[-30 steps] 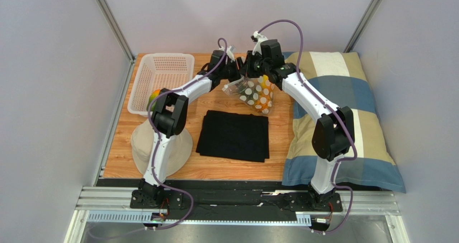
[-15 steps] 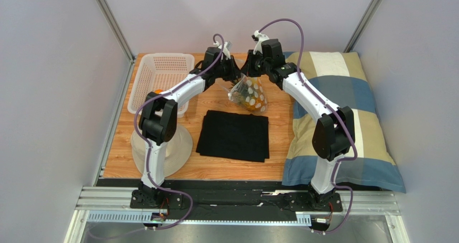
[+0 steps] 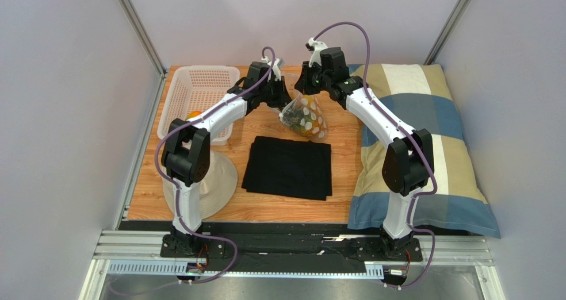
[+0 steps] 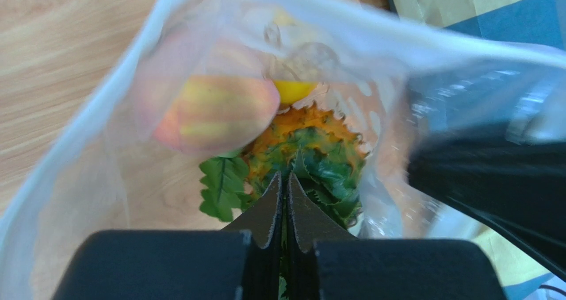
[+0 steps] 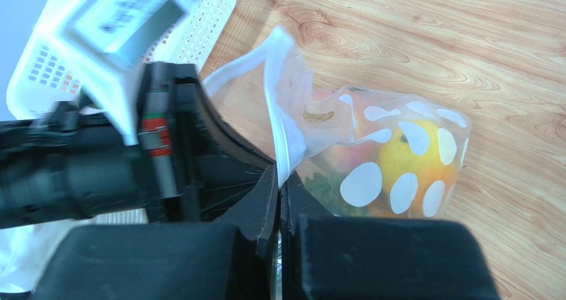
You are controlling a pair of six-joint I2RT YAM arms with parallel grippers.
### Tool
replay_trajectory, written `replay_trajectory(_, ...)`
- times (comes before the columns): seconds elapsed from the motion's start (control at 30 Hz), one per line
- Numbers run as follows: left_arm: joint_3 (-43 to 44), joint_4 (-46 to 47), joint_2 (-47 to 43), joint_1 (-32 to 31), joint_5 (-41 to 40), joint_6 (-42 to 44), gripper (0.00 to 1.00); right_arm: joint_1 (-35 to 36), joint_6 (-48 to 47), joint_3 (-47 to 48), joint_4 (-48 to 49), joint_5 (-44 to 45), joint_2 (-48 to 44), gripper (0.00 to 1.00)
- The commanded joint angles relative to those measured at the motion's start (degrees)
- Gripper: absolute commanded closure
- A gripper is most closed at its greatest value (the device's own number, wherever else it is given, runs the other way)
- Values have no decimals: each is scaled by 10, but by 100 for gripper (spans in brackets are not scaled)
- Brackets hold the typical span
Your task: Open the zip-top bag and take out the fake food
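Observation:
The zip-top bag [image 3: 305, 117], clear with white dots, hangs over the wooden table at the back centre, gathered to a point between my two grippers. My right gripper [image 5: 279, 177] is shut on the bag's white rim strip [image 5: 282, 114]. My left gripper [image 4: 285, 177] is shut with the bag's clear film [image 4: 99, 147] spread around it; the film between its pads is too thin to make out. The fake food lies inside the bag: a peach [image 4: 216, 114], a yellow lemon [image 5: 405, 154], a pineapple [image 4: 312, 141] and a green leaf [image 4: 219, 187].
A folded black cloth [image 3: 287, 167] lies in front of the bag. At the back left stands a white perforated basket [image 3: 199, 91] with an orange fruit [image 3: 192, 114] at its near edge. A cream hat [image 3: 216, 187] lies near left; a checked pillow [image 3: 425, 141] fills the right side.
My left gripper has closed at the bag's mouth, and its arm has swung left and toward the front. The bag now hangs narrower and more gathered. The right gripper has stayed shut on the rim.

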Motion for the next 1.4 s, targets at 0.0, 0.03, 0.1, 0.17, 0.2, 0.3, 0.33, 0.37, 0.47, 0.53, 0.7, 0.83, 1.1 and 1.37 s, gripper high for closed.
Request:
replay_trajectory(0.0,-10,-7,-82,-4,-21,34,100,-2,-19,19,20,9,3,100)
replay_trajectory(0.03,-14,-6,-99,-4,-26,32,100,-2,-23,18,20,8,4,100)
replay_trajectory(0.1,-11,-5,-115,-3,-41,31,100,-2,-27,12,21,16,5,100)
replay_trajectory(0.17,10,-9,-130,-3,-57,28,100,-2,-29,1,31,24,2,100)
replay_trajectory(0.2,23,-21,-132,-3,-63,26,100,-2,-27,-4,36,23,1,100)
replay_trajectory(0.3,82,-60,-114,-3,-106,19,100,-1,-21,-15,50,15,-8,100)
replay_trajectory(0.33,99,-69,-91,-3,-114,17,100,-1,-19,-21,64,5,-13,100)
replay_trajectory(0.37,141,-80,-75,-2,-122,17,100,1,-17,-26,72,0,-23,100)
replay_trajectory(0.47,217,-115,-12,-2,-140,17,100,13,-26,-25,80,-13,-35,100)
replay_trajectory(0.53,252,-141,23,-2,-148,17,100,16,-27,-18,72,-8,-34,100)
replay_trajectory(0.7,223,-165,-26,-3,-94,44,100,15,-37,1,44,25,-14,100)
replay_trajectory(0.83,136,-197,-96,-3,-133,57,81,17,-30,1,45,12,-13,100)
replay_trajectory(1.1,51,-246,-171,-2,-126,97,58,16,-31,-5,46,9,-21,100)
replay_trajectory(1.37,11,-216,-204,-3,-112,106,64,18,-29,-4,46,0,-20,100)
